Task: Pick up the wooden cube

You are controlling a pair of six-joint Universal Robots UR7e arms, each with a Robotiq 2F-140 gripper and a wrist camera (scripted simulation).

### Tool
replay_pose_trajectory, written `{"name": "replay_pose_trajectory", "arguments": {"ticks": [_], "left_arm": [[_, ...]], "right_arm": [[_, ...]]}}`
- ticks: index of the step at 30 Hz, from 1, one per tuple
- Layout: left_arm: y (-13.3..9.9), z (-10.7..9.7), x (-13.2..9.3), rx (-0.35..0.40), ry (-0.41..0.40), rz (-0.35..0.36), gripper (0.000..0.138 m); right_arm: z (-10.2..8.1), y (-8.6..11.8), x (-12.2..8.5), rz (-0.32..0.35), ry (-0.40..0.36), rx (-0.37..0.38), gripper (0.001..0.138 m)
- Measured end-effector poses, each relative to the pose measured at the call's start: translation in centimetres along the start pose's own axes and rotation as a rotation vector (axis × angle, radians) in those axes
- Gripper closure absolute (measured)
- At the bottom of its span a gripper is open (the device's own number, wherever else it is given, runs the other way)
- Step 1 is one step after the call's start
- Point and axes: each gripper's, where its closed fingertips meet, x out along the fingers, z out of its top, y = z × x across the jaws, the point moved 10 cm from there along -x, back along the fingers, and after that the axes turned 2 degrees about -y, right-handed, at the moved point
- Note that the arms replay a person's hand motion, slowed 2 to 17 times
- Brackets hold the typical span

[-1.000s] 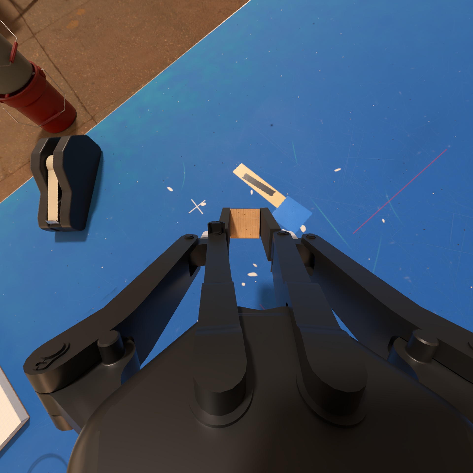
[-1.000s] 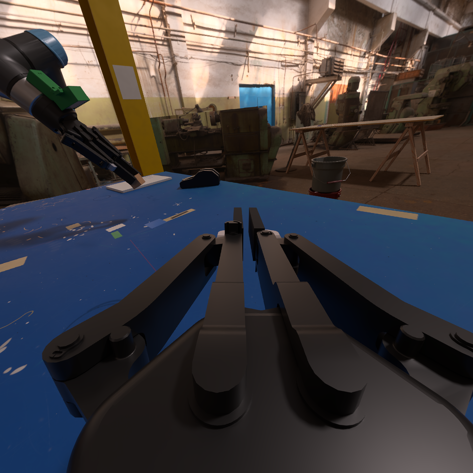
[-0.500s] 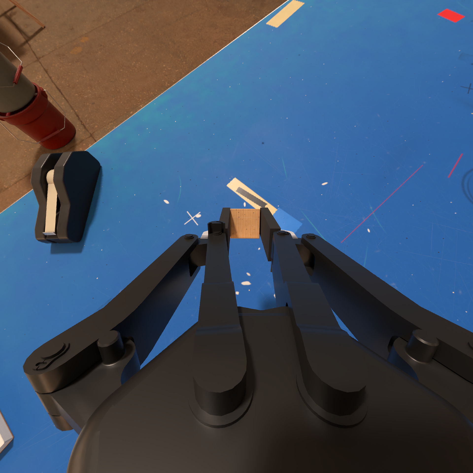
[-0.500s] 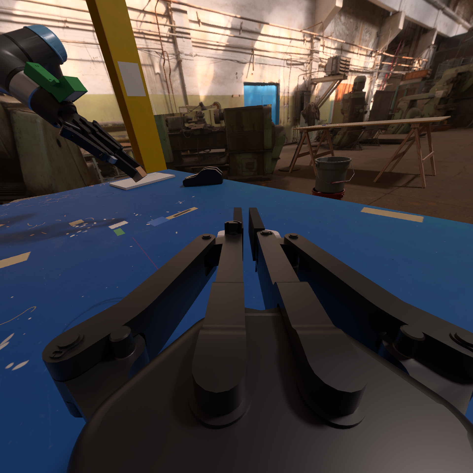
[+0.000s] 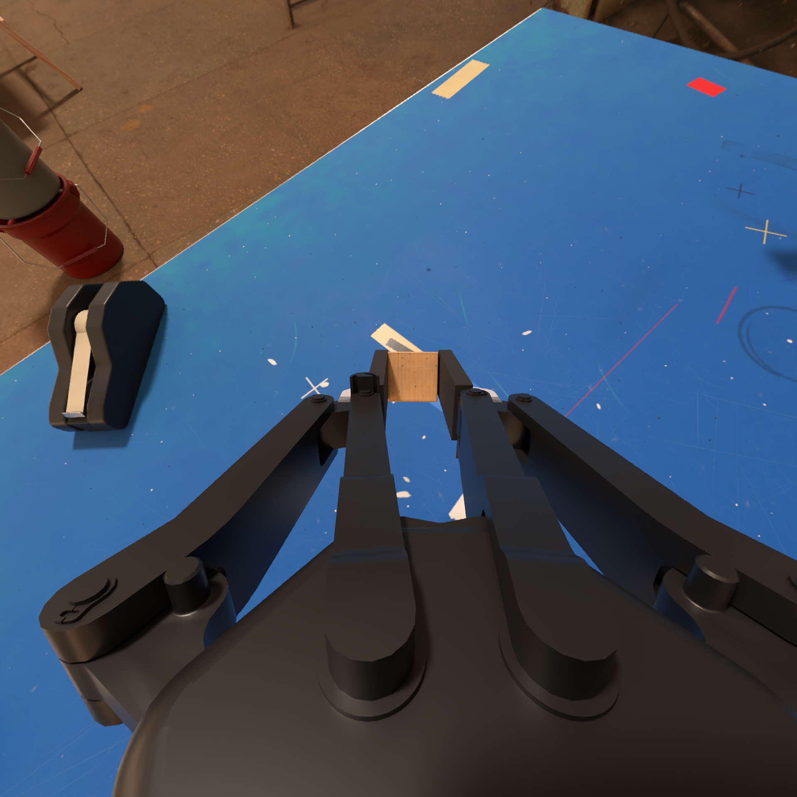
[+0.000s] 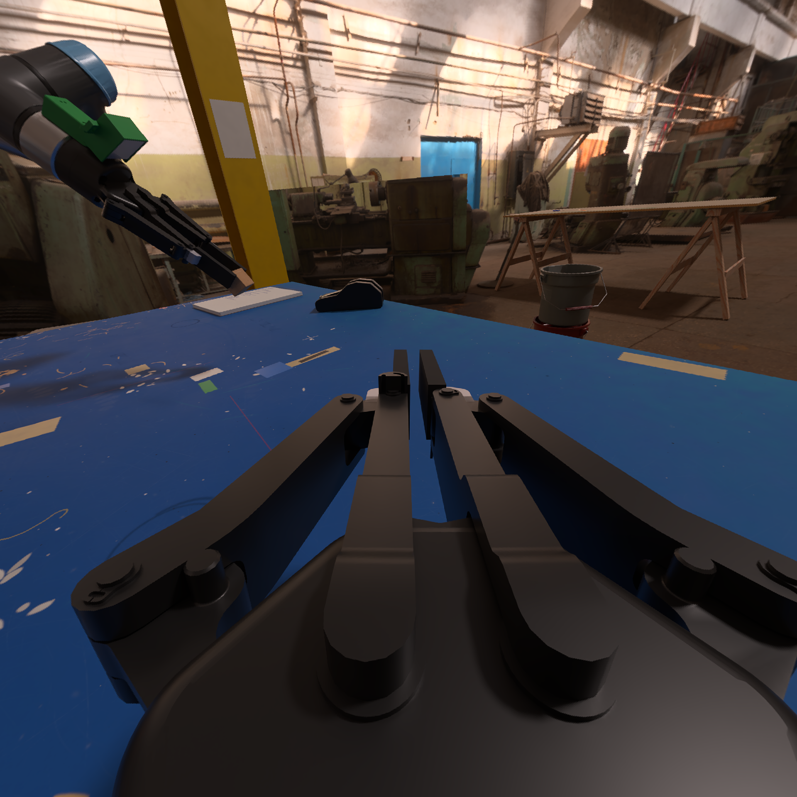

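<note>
L gripper pinches the wooden cube btwn its two fingertips, one pad flat on each side face. Cube is up off the blue table, clear air under it; from the R wrist view the cube shows at the tip of the L gripper, raised above the table's far end, w/ a white flat board lying beyond and below it.

Under and just ahead of the L fingertips: a tan tape strip, partly hidden behind the cube. Left of the L gripper, well apart, a black tape dispenser sits near the table edge. Further left, off the table on the floor, a red bucket.

R gripper is low over the table, fingers nearly pressed together w/ only a thin slit btwn them, holding nothing. Ahead-right of it, a tan strip near the table edge; a grey bucket stands on the floor beyond.
</note>
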Motion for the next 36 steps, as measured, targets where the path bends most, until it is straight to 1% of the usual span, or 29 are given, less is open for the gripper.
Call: {"name": "replay_pose_trajectory", "arguments": {"ticks": [36], "left_arm": [[-2.0, 1.7, -1.2, 0.001, -0.156, -0.065, 0.108]], "right_arm": [[0.2, 0.9, 0.8, 0.056, 0.004, -0.030, 0.131]]}}
